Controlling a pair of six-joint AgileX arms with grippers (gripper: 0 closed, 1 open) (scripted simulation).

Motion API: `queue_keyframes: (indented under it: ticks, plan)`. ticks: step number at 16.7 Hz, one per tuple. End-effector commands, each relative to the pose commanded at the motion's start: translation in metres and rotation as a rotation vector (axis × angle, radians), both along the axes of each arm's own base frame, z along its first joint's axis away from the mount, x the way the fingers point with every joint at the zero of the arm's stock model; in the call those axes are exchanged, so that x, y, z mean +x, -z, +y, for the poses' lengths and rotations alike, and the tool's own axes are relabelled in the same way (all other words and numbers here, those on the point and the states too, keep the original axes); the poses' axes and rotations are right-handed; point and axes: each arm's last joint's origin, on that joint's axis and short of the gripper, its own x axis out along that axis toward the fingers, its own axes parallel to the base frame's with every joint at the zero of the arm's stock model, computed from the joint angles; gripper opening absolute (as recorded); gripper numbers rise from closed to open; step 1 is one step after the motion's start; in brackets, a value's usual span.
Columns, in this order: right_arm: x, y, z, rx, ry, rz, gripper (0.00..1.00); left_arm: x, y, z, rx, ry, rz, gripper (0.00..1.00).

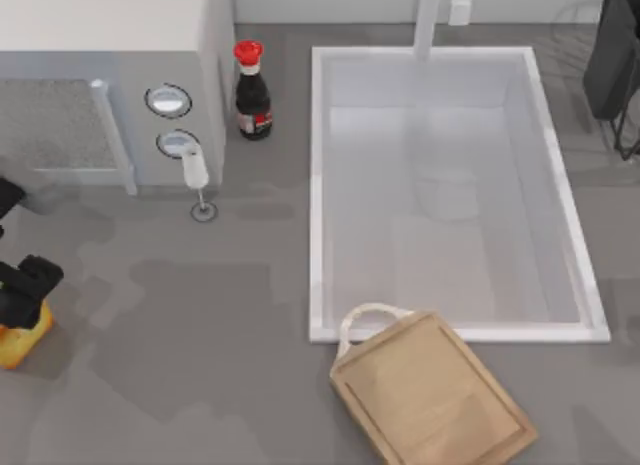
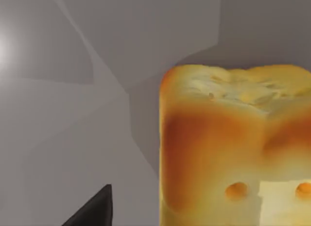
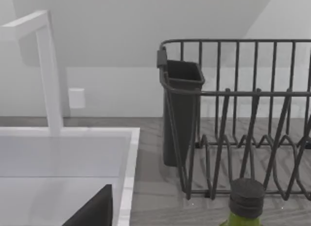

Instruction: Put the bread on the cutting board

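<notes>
Top view: a grey countertop [image 1: 200, 335] is running across the scene, with a white wall band along the far edge. A white rectangular sink [image 1: 318, 185] is occupying the centre-right; its basin is holding nothing visible, and a white faucet [image 1: 428, 20] is rising at its far rim. A dark sauce bottle with a red cap [image 1: 252, 90] is standing just left of the sink. Further left, a pale grey appliance [image 1: 110, 85] is sitting with two round dials on its side. A small stemmed glass [image 1: 196, 175] is standing near it. The cutting board [image 1: 432, 395], light tan wood with a grooved edge and a whitish loop handle, is lying tilted at the near rim of the sink, bare on top. The bread [image 1: 22, 343], a golden-yellow block, is resting at the far left edge of the countertop, well apart from the board. The left gripper [image 1: 25, 290] is positioned directly over the bread; whether its fingers are open or closed cannot be told. The right arm [image 1: 612, 55] is out of view.

Left wrist view: the bread [image 2: 233, 148] is showing a porous crust with orange-brown toasted patches, resting on the grey surface.

Right wrist view: a dark wire dish rack [image 3: 243, 124] is holding a dark rectangular cup [image 3: 181, 114]. A green bottle with a ribbed dark cap [image 3: 247, 201] is standing in front of it.
</notes>
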Motion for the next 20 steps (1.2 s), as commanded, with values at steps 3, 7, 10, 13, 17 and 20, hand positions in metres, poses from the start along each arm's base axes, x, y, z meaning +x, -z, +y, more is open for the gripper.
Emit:
queue_keyframes:
  ticks: [3,7,10,13,17,20]
  plan:
    - [0.000,0.000,0.000,0.000,0.000,0.000,1.00,0.002,0.030,0.000,0.001,0.000,-0.016,1.00]
    - [0.000,0.000,0.000,0.000,0.000,0.000,1.00,-0.001,0.049,0.001,0.000,0.001,-0.003,1.00]
    - [0.000,0.000,0.000,0.000,0.000,0.000,1.00,-0.001,0.049,0.001,0.000,0.001,-0.003,1.00]
    - [0.000,0.000,0.000,0.000,0.000,0.000,1.00,-0.001,0.049,0.001,0.000,0.001,-0.003,0.77]
    - [0.000,0.000,0.000,0.000,0.000,0.000,1.00,-0.001,0.049,0.001,0.000,0.001,-0.003,0.47]
    - [0.000,0.000,0.000,0.000,0.000,0.000,1.00,-0.001,0.049,0.001,0.000,0.001,-0.003,0.25]
